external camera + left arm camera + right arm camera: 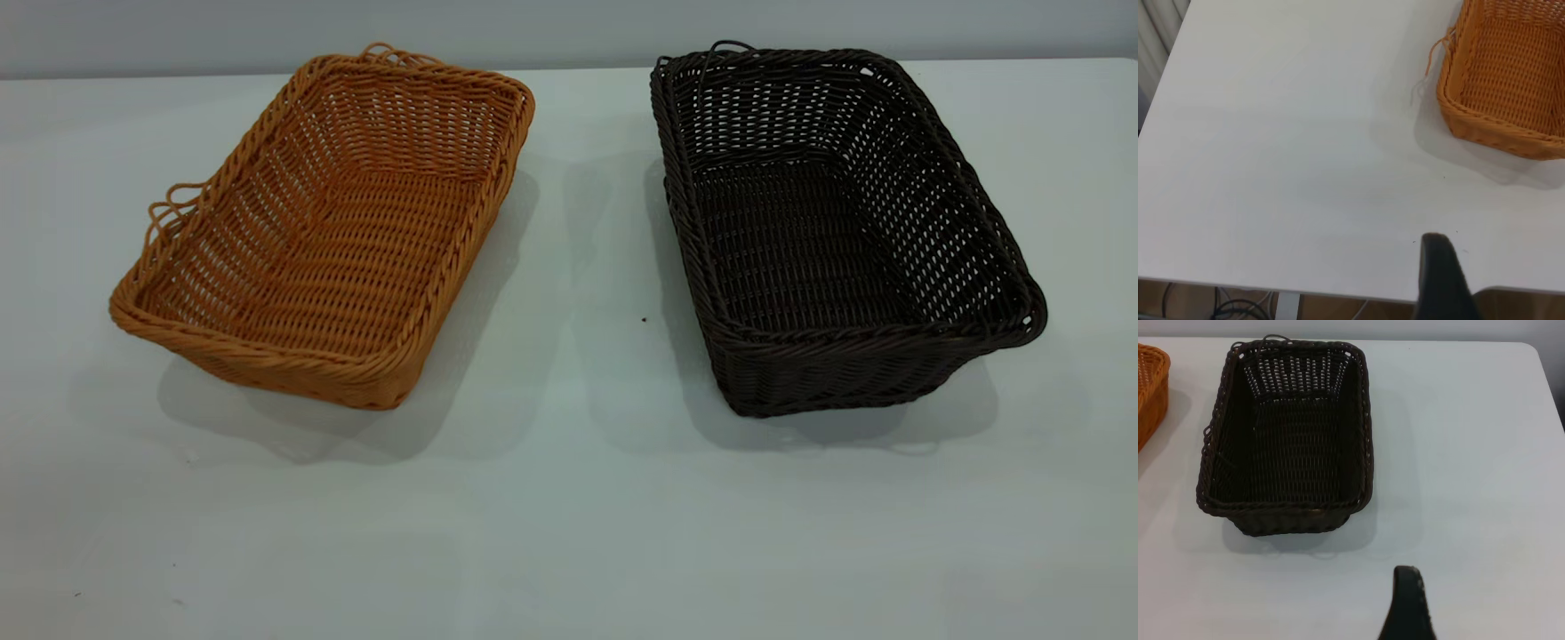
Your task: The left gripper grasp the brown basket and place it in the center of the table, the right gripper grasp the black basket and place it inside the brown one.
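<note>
A: What sits on the table (569, 533)?

B: Two rectangular woven baskets, side by side and well apart. The brown basket (329, 231) is on the left, turned at a slant. The black basket (836, 231) is on the right.

A: Anything inside them?

B: Both look empty; only their woven floors show.

A: What are they like?

B: Wicker, with braided rims and thin loop handles. The brown one is shallow and orange-tan. The black one looks deeper, with open-weave sides. The table is smooth, pale grey-white.

A: And the grippers?

B: Neither touches a basket. One dark finger (1441, 280) of the left gripper shows near the table edge, and one finger (1408, 607) of the right gripper before the black basket. I cannot tell how either pair of jaws stands.
</note>
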You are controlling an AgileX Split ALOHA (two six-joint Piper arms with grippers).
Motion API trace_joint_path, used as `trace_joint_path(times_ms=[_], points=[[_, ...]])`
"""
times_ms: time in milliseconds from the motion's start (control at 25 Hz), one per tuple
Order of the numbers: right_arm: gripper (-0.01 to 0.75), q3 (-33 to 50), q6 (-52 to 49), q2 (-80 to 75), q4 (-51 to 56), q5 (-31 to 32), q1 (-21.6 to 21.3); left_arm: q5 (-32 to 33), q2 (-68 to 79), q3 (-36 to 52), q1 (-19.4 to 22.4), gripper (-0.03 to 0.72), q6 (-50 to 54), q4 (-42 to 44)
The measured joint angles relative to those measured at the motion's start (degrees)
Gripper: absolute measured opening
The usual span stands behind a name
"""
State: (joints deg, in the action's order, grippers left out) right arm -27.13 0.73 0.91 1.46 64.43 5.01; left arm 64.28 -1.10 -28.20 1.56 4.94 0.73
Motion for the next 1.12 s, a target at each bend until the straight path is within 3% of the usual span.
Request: trace_joint_path(times_ms=[600,800,960,1120], points=[[0.479,0.00,0.01,0.00,0.07,-0.33,-0.04,-1.83,0.00,0.00,0.00,0.404,0.08,-1.72],[0.498,-1.55,5.61,-5.62,6.30,-2.12,-0.04,-2.37,3.95,-2.68,0.00,0.404,-0.06,-2.84],[0.577,-2.27,12.89,-15.68,13.61,-7.60,-0.04,-4.51,14.29,-6.18,0.00,0.417,-4.23,-4.09],[0.629,-2.27,20.89,-28.98,22.50,-14.80,-0.04,-11.50,26.65,-8.55,0.00,0.467,-6.89,-4.27]])
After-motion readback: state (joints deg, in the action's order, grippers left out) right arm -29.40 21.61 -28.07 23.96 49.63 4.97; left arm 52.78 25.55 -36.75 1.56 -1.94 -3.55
